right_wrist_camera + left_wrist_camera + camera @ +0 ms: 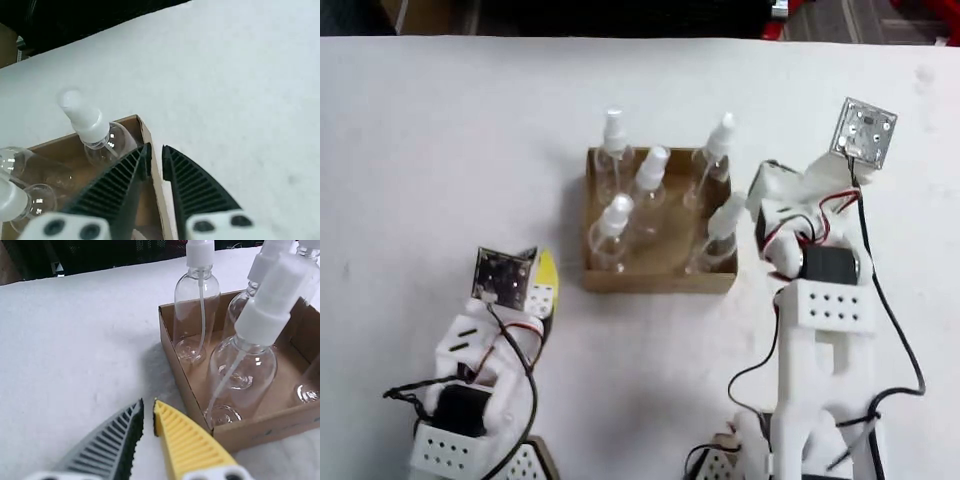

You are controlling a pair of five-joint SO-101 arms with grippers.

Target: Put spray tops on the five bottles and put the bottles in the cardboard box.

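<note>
The cardboard box (660,281) sits mid-table with several clear bottles standing in it, each wearing a white spray top, such as the back-left one (614,130). My left gripper (542,258), grey and yellow fingered, rests slightly open and empty just left of the box. In the left wrist view, the left gripper (148,413) points at the box wall (176,371), with capped bottles (245,365) behind it. My right gripper (757,205) hovers at the box's right edge. In the right wrist view, the right gripper (155,152) is slightly open above the box wall (145,131), beside a capped bottle (92,132).
White tabletop (440,150) stretches all around the box, wide open on the far left and the back. The right arm's body and cables (820,340) occupy the near right. A dark area lies beyond the table's back edge.
</note>
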